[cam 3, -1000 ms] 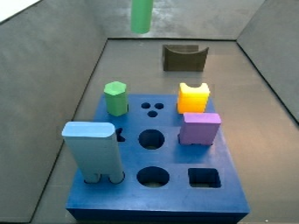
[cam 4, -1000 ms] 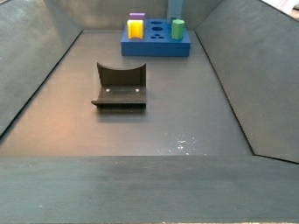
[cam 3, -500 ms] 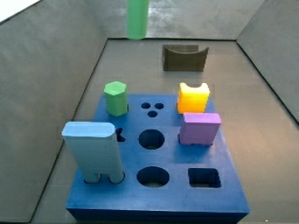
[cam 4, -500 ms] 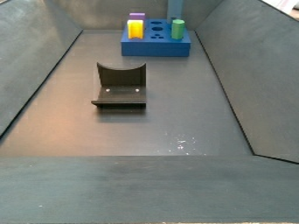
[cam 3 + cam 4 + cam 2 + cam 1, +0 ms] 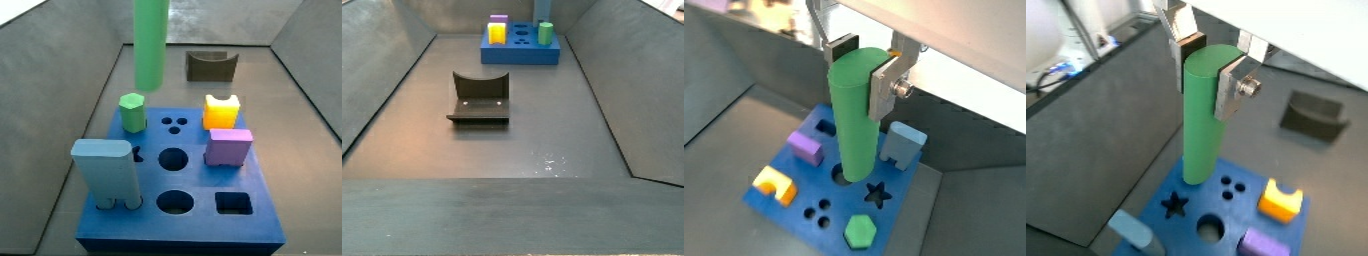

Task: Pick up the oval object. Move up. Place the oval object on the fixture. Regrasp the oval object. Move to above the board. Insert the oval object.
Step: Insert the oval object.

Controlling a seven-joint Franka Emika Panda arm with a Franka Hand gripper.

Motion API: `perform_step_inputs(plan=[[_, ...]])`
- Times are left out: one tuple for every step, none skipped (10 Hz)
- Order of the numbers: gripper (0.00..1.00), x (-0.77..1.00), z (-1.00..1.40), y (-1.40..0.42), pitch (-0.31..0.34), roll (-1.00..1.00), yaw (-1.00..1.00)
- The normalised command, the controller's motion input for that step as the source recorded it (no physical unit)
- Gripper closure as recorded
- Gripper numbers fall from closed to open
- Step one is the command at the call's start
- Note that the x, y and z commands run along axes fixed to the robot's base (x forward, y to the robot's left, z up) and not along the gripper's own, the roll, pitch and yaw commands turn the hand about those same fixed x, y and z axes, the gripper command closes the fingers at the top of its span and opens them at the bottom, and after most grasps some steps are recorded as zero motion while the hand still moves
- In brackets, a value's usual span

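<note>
Your end effector (image 5: 1209,62) is clamped on the top of the oval object (image 5: 1204,120), holding it upright so it hangs straight down over the board (image 5: 811,200). That vertical hold is what lines it up with a hole. The fixture (image 5: 209,66) sits empty behind the board

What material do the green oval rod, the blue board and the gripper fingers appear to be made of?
The oval object, held upright in the gripper above the board, looks like matte plastic: one even green, smooth, no grain. The board also seems plastic or painted, in flat uniform blue with clean-cut holes. The fingers look like bare metal, silvery and lightly shiny, with a screw head.
</note>
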Motion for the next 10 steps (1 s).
perform_step_inputs(plan=[[1.0, 0.0, -0.33, -0.44, -0.043, 0.0, -0.82], [1.0, 0.0, -0.31, -0.43, -0.039, 0.0, -0.82], [1.0, 0.0, -0.28, -0.43, -0.034, 0.0, -0.81], [1.0, 0.0, -0.25, -0.42, -0.031, 0.0, -0.82], [1.0, 0.0, -0.27, -0.38, -0.041, 0.0, -0.85], [1.0, 0.0, -0.28, -0.35, -0.05, 0.0, -0.88], [1.0, 0.0, -0.29, -0.33, -0.044, 0.0, -0.9], [1.0, 0.0, -0.29, -0.31, -0.039, 0.0, -0.91], [1.0, 0.0, -0.29, -0.31, -0.041, 0.0, -0.91], [1.0, 0.0, -0.29, -0.31, -0.039, 0.0, -0.91]])
